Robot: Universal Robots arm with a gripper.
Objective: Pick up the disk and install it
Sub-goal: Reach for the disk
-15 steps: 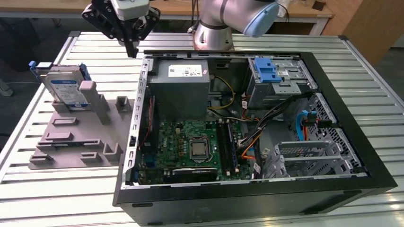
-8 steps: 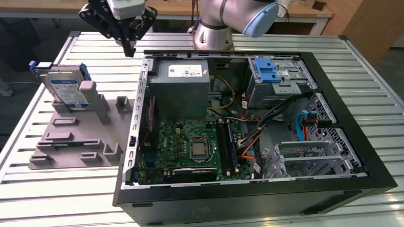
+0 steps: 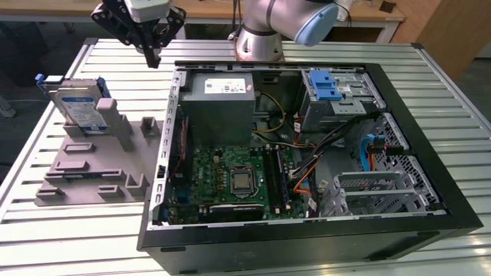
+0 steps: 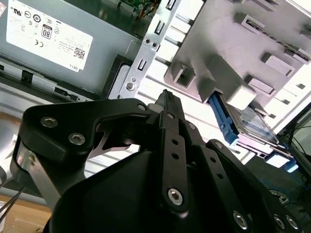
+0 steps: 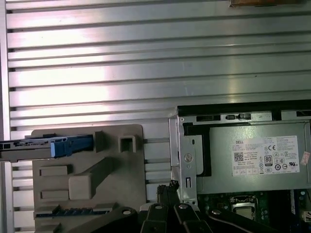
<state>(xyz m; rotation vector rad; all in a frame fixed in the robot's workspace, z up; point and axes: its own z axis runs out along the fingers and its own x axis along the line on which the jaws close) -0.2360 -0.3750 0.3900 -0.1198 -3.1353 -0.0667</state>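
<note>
The disk [image 3: 80, 106] is a silver-grey drive with a white-and-blue label and a blue frame. It stands on edge in a slot of the grey holder [image 3: 84, 172] at the exterior view's left. It also appears edge-on in the first wrist view [image 5: 48, 145] and partly behind the holder in the second wrist view [image 4: 252, 121]. My gripper [image 3: 153, 60] hangs above the slatted table beyond the holder, near the case's far left corner. Its black fingers [image 4: 167, 104] meet at the tips with nothing between them. The gripper [image 5: 167, 187] is apart from the disk.
An open computer case [image 3: 429, 172] lies on the slatted metal table [image 3: 92, 241], with a grey power supply [image 3: 222, 106], a motherboard [image 3: 238, 178] and a drive cage with a blue latch [image 3: 326, 86]. The arm's base [image 3: 257, 40] stands behind the case.
</note>
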